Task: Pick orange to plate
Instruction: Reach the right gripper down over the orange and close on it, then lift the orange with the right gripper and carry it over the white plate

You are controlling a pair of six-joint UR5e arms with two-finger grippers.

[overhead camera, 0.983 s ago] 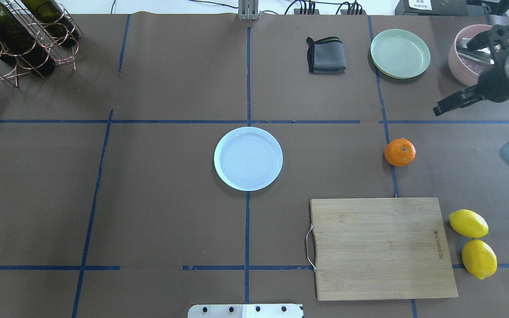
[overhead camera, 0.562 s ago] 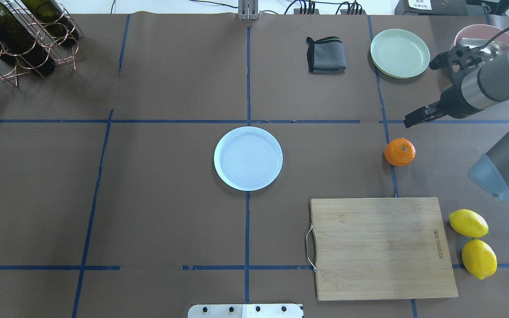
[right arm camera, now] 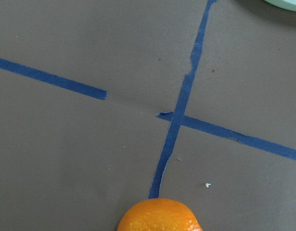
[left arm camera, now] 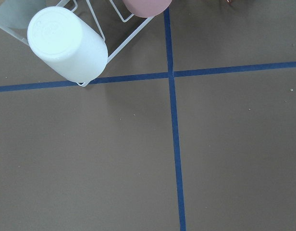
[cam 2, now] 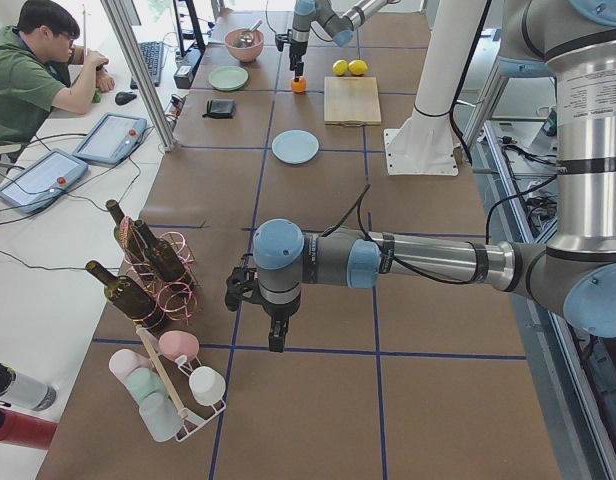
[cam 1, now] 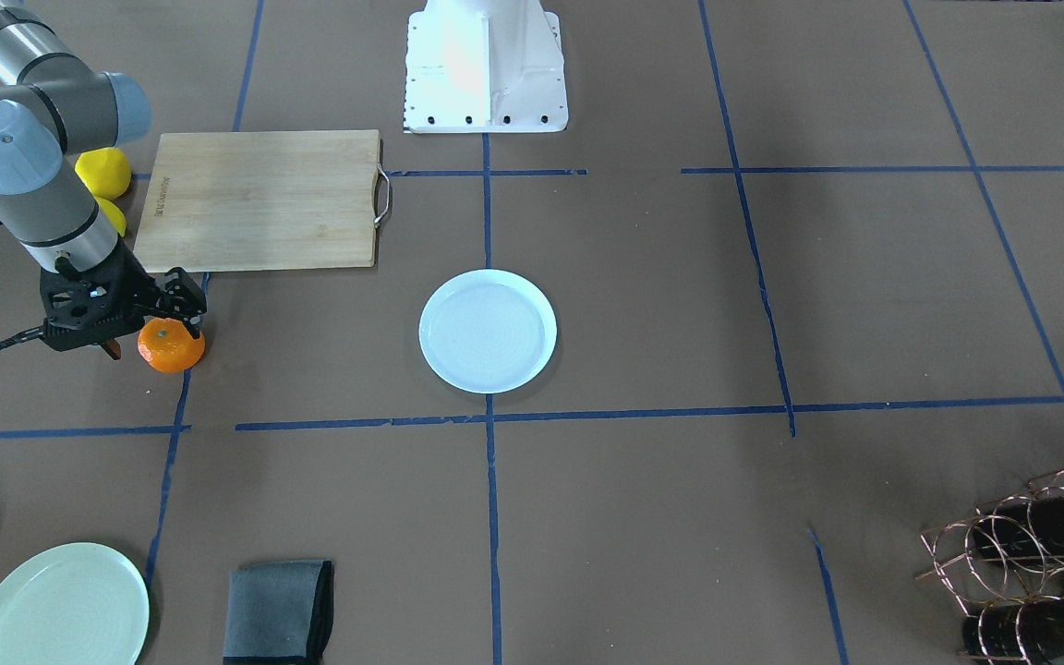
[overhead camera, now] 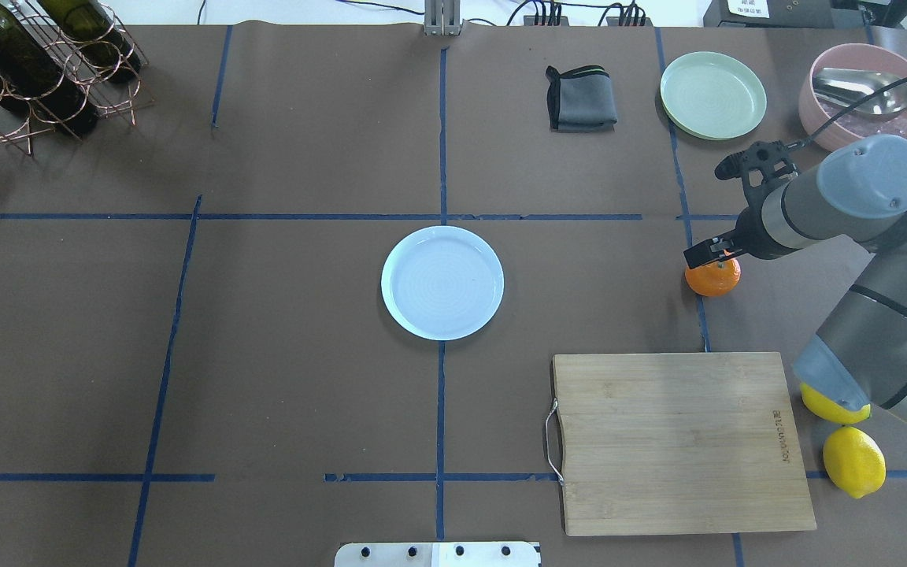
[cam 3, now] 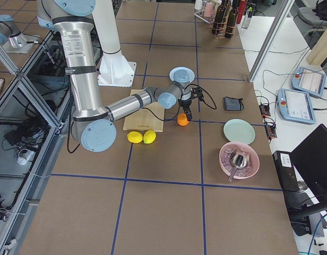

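Observation:
The orange (overhead camera: 715,278) sits on the brown mat at a blue tape line on the right, also visible in the front view (cam 1: 172,348) and at the bottom edge of the right wrist view (right arm camera: 160,217). My right gripper (overhead camera: 710,256) hangs open just above it, fingers straddling its top without touching it (cam 1: 155,325). The pale blue plate (overhead camera: 442,282) lies empty at the table's middle, far to the orange's left. My left gripper (cam 2: 277,340) shows only in the left side view, pointing down beside the cup rack; I cannot tell whether it is open or closed.
A wooden cutting board (overhead camera: 678,441) lies near the orange, with two lemons (overhead camera: 853,461) beside it under my right arm. Farther back are a green plate (overhead camera: 713,94), a grey cloth (overhead camera: 581,98) and a pink bowl (overhead camera: 820,114) holding a spoon. A wine rack (overhead camera: 36,63) stands far left.
My right arm has swung in from the table's right edge, bringing the gripper down and left until it is over the orange. The orange and plate have not moved.

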